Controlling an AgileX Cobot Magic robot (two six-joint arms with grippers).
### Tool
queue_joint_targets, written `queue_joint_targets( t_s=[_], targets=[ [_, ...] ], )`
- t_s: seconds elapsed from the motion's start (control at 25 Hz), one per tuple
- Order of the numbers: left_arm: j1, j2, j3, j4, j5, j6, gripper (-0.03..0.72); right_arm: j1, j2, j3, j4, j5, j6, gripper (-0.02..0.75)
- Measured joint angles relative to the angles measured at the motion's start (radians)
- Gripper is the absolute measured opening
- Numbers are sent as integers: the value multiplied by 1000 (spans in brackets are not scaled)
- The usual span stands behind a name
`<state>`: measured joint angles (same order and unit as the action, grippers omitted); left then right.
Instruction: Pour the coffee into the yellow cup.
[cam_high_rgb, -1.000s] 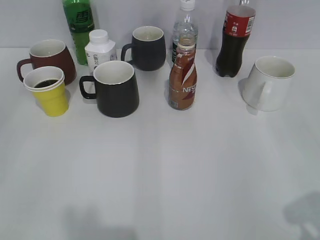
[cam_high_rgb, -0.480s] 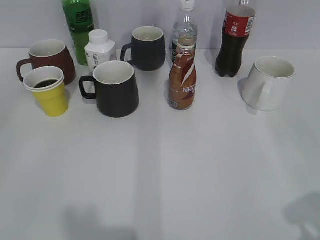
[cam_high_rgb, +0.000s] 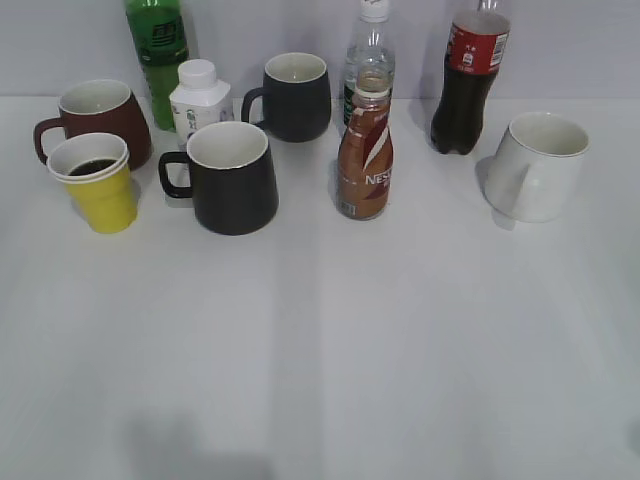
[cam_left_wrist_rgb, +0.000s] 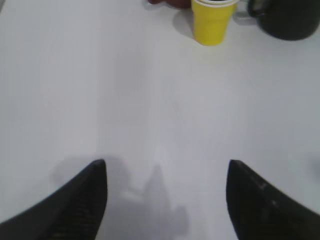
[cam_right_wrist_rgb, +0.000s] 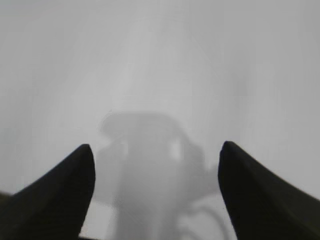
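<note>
Coffee bottle (cam_high_rgb: 365, 150), exterior view: stands upright and uncapped near the table's far edge, about mid-width, with no gripper on it or in sight.
Yellow cup (cam_high_rgb: 95, 182), exterior view: sits by the left edge toward the far-left corner, just in front of the maroon mug (cam_high_rgb: 97, 115), with dark liquid inside.
Change, exterior view: the shadow at the near-right corner a second ago is nearly gone; cup and bottle have not moved. I judge the right arm has pulled away and the pour looks done.
Left gripper (cam_left_wrist_rgb: 165, 195), left wrist view: fingers spread and empty above bare table (cam_left_wrist_rgb: 125, 90); the yellow cup (cam_left_wrist_rgb: 212, 21) is well ahead beside the black mug (cam_left_wrist_rgb: 287, 19).
Right gripper (cam_right_wrist_rgb: 156, 192), right wrist view: fingers released, holding nothing, over bare table with only its own shadow below.
</note>
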<state>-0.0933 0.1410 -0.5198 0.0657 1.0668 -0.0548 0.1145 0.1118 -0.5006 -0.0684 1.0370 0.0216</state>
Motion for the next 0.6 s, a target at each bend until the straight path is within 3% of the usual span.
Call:
queue_joint_targets(
  t_s=[0.24, 0.6],
  targets=[
    [50, -76, 0, 0, -1, 0, 565, -38, -116, 0, 0, 2, 0, 575],
    [54, -148, 0, 0, 0, 0, 565, -38, -117, 1, 0, 2, -1, 574]
  ],
)
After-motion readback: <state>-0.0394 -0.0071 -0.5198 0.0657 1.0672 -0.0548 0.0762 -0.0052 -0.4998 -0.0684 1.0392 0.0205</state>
